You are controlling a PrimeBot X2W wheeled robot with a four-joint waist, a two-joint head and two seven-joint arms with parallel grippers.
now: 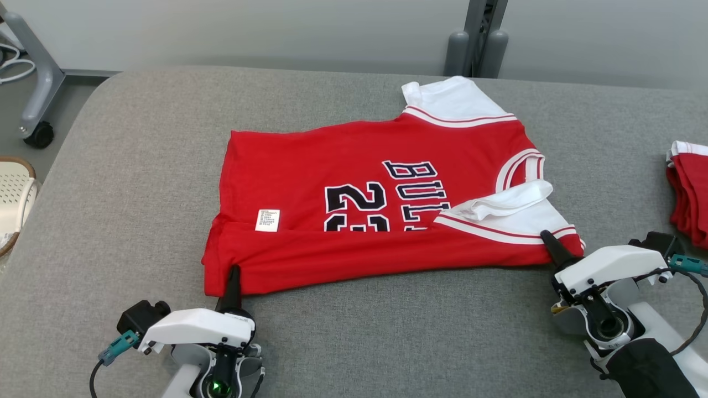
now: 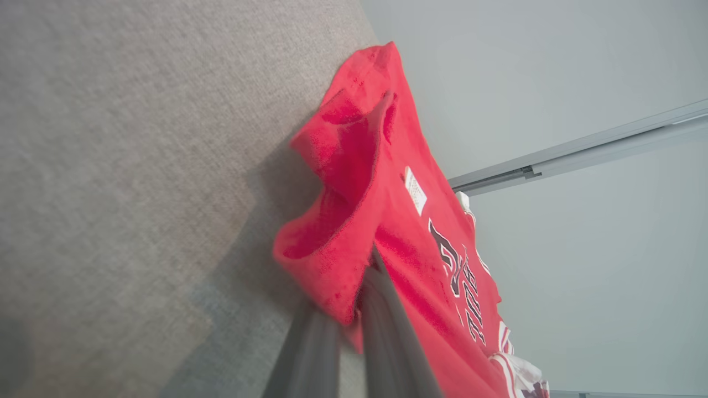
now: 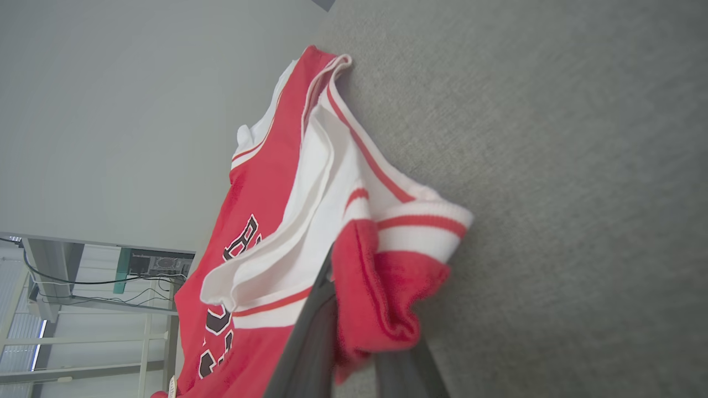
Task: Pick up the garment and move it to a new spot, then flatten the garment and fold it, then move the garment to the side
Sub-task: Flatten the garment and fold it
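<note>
Setting: a counter (image 1: 138,166) covered in grey cloth, seen from above by the head view, with a pale wall behind it.
Garment: the garment (image 1: 354,182) is a red basketball jersey with white sleeves and dark lettering. It lies spread near the middle of the counter, collar toward the right.
Fold: a long red strip along its near side is turned up over the front and hides the lower part of the numbers.
Sleeves: one white sleeve points to the far edge of the counter; the other lies crumpled on the chest beside the collar.
Label: a small white label (image 1: 267,219) sits on the red cloth just above the turned-up strip.
Left hand: the left hand (image 1: 232,279) is at the garment's near left corner, its dark fingers pressed together on the red hem. In its wrist view the cloth bunches between them.
Right hand: the right hand (image 1: 553,246) is at the near right corner, pinching red cloth just below the white sleeve band.
Right edge: a second folded red garment (image 1: 688,190) lies well apart.
Left edge: a white basket (image 1: 14,193) stands off the counter.
</note>
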